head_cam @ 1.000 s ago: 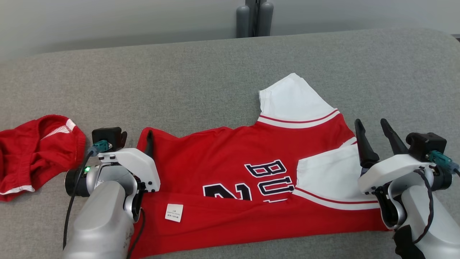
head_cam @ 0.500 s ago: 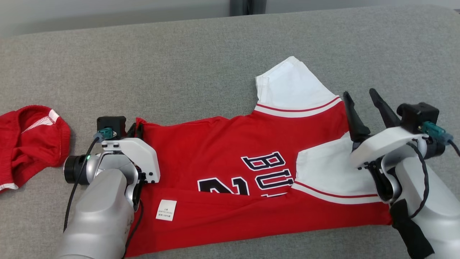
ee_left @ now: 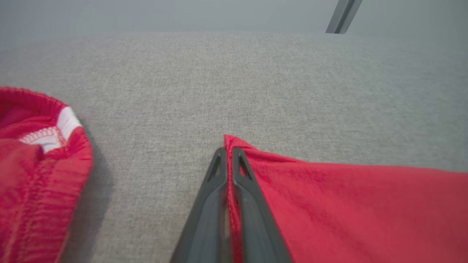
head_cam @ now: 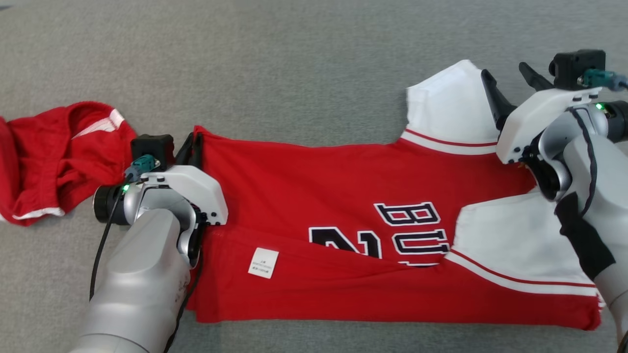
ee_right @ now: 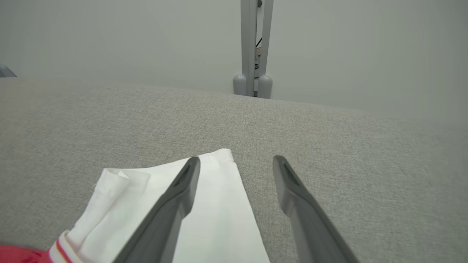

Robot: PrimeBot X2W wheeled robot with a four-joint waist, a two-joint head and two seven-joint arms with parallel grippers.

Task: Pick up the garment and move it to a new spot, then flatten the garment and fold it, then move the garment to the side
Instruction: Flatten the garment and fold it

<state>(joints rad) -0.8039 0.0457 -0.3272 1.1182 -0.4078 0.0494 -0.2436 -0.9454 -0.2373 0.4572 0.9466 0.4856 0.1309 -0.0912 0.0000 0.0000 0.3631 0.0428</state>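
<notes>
The garment (head_cam: 343, 196), a red jersey with white sleeves, is spread flat across the grey cloth surface (head_cam: 294, 59), with its near hem folded up over the chest. Its far left corner is pinched between the closed fingers of the left gripper (ee_left: 227, 153); in the left wrist view the red cloth is seen caught between them. The right gripper (head_cam: 504, 70) is held wide open at the far white sleeve (head_cam: 451, 103), one finger over the sleeve and the other over bare surface; whether cloth is touched cannot be told.

Wide bare surface is seen on the far side of the jersey. To the left, a second red garment (head_cam: 59, 157) is bunched just beside the left arm's wrist.

In the right wrist view the surface's far edge, a pale wall and a grey post (ee_right: 253, 44) are shown.

In the dark lettering (head_cam: 412, 228), "BU" and part of a "2" can be read. The print on the white label (head_cam: 263, 263) is too small to be made out.
</notes>
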